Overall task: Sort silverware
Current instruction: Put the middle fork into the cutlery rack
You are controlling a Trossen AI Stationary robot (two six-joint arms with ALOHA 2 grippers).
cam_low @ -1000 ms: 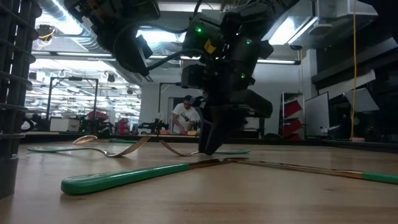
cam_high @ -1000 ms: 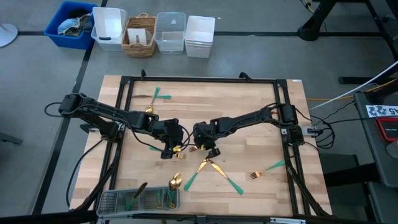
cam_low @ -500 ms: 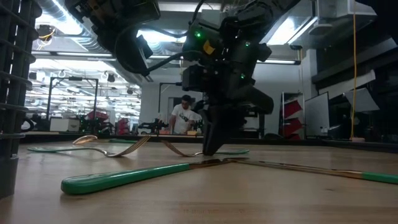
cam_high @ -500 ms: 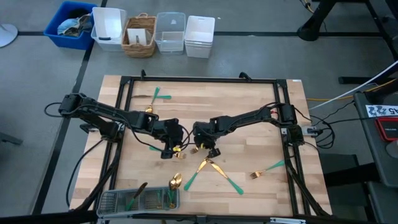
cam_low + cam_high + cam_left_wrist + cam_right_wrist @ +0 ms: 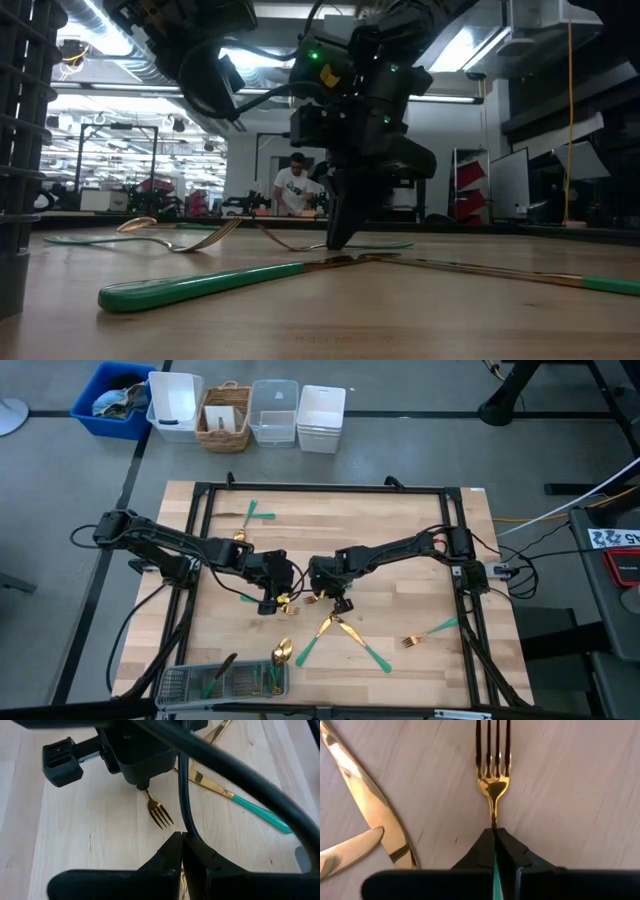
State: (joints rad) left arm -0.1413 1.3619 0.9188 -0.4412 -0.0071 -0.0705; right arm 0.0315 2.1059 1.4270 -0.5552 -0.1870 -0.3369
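Observation:
My right gripper (image 5: 338,600) stands at mid-table, shut on a gold fork (image 5: 493,775) with a teal handle. My left gripper (image 5: 272,603) is just to its left, with its fingers closed (image 5: 181,842) and nothing between them. Two crossed teal-handled knives (image 5: 345,632) lie near my right gripper, toward the near edge. A fork (image 5: 430,632) lies to the right and a spoon (image 5: 282,652) by the tray. A knife (image 5: 252,513) and a spoon (image 5: 238,538) lie toward the far left. My left gripper is closed on nothing. My right gripper pinches the fork where the gold neck meets the teal handle (image 5: 494,827), between its two fingertips. The fingers come steeply from above (image 5: 340,225). The head sticks out past the fingertips toward my left gripper, low over the wood; whether it rests there I cannot tell.
A grey mesh tray (image 5: 190,682) with some pieces in it stands at the near left edge. Bins and a basket (image 5: 250,415) stand on the floor beyond the far edge. A black frame (image 5: 455,540) borders the table. A person shows far behind in the low view (image 5: 292,185).
My right gripper, now shut on the fork, has edged slightly toward the table's left.

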